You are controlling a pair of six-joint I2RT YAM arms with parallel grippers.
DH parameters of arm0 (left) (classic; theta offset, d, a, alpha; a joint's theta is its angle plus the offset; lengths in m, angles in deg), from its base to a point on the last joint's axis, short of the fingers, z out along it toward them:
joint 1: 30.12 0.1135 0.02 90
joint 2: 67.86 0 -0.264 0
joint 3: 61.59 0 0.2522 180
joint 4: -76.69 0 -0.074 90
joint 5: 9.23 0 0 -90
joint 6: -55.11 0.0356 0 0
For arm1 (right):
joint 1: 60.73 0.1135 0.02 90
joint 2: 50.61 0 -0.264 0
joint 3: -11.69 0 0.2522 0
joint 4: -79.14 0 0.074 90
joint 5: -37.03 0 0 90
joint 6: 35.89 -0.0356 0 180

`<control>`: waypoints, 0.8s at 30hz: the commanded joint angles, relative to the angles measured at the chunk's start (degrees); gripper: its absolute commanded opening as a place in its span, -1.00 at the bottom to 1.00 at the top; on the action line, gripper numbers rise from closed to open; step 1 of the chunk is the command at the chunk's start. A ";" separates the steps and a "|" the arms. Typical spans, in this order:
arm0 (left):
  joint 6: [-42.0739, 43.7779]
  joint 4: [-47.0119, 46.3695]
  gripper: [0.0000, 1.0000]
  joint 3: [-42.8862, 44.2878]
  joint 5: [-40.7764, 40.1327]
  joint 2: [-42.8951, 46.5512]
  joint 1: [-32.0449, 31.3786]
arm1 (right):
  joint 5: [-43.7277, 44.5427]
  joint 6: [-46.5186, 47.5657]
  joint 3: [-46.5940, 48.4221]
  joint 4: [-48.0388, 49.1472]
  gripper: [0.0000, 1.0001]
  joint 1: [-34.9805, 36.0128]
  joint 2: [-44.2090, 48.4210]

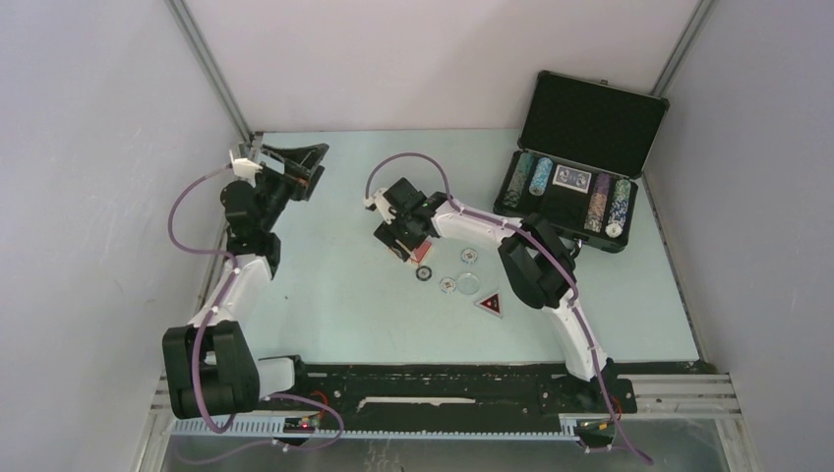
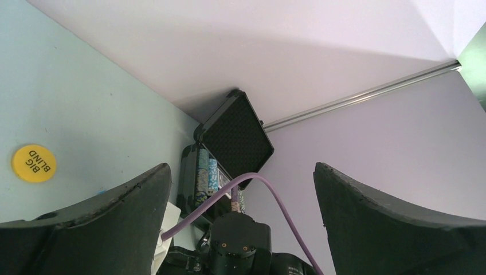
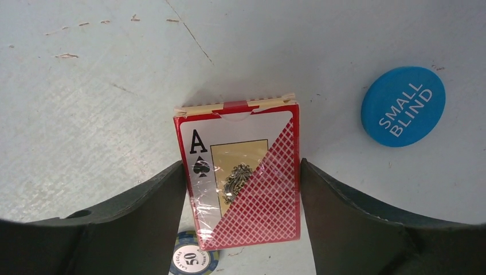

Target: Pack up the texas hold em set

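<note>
Red card deck [image 3: 240, 183] is lying flat on the table [image 1: 344, 305], ace face up, left of centre and well apart from the briefcase [image 1: 590, 123]. The right gripper [image 3: 242, 163] is straddling it from above. Its fingers [image 3: 155, 200] are standing against the two long edges and appear to be touching both, so the tool is still closing on the deck. The deck is not yet lifted. Taking it across the short dimension is judged sensible, since the box is stiff there and the grip is leaving the face clear.

Loose pieces are lying close by. A blue disc [image 3: 403, 106] marked SMALL BLIND is sitting near the deck's far right corner. A striped 50 chip [image 3: 195, 259] is touching or tucked under the near edge; which of the two cannot be told. The chip may be dragged when the deck rises.

The briefcase is standing at the far right with its lid upright, which is leaving the tray open for loading. Chip rows [image 1: 516, 182] and another deck [image 1: 571, 178] are already seated inside. A triangular token [image 1: 490, 303] is waiting on the table.

The left gripper [image 2: 242, 166] is hanging at the far left, spread wide and holding nothing, out of the working arm's way. A yellow BIG BLIND disc [image 2: 34, 162] is lying near the right gripper.
</note>
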 commanded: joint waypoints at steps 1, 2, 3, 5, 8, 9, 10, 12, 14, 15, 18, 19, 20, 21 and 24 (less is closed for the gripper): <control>-0.40 -2.59 1.00 -0.54 1.41 0.15 0.94 | 2.66 2.25 3.07 -0.57 0.63 0.52 -1.17; -0.40 -2.59 1.00 -0.47 1.51 0.19 0.96 | 2.49 2.42 3.29 -0.97 0.65 0.53 -1.30; -0.28 -2.59 1.00 -0.45 1.56 0.13 0.93 | 2.61 2.42 3.67 -1.35 0.66 0.49 -1.60; -0.44 -2.60 1.00 -0.38 1.70 0.00 0.98 | 2.97 2.53 4.33 -2.08 0.65 0.48 -2.02; -0.64 -2.59 1.00 0.21 2.39 -0.79 1.32 | 2.67 2.46 4.51 -2.55 0.53 0.49 -1.98; -0.71 -2.59 1.00 0.56 2.85 -1.25 1.55 | 2.50 2.24 4.55 -2.73 0.47 0.48 -1.86; -0.71 -2.59 1.00 0.86 3.37 -1.69 1.79 | 2.23 2.03 4.47 -2.81 0.32 0.48 -1.78; -0.64 -2.59 1.00 0.97 3.55 -2.18 2.32 | -0.60 2.39 5.77 -4.73 -0.11 0.31 -1.94; -0.25 -2.59 1.00 1.21 3.66 -2.67 2.93 | -1.48 2.02 7.86 -8.02 -0.31 0.28 -2.34; 0.04 -2.59 1.00 1.48 3.79 -3.06 3.14 | -1.23 1.99 8.15 -9.23 -0.31 0.33 -1.91; 0.04 -2.60 1.00 1.85 4.24 -4.03 3.61 | -0.03 1.64 6.20 -9.25 -0.29 0.34 2.34; -0.11 -2.61 1.00 1.83 4.32 -4.21 3.69 | 0.09 1.89 4.90 -8.59 -0.29 0.35 4.38; -0.03 -2.59 1.00 1.88 4.30 -4.30 3.68 | 0.40 2.60 3.59 -7.75 -0.29 0.27 6.57; 0.07 -2.59 1.00 1.92 4.31 -4.35 3.65 | 1.04 3.44 2.38 -7.50 -0.29 0.15 8.86; -0.56 -2.64 1.00 1.92 4.37 -4.25 3.63 | 4.43 6.82 -1.25 -7.73 -0.29 -0.62 15.62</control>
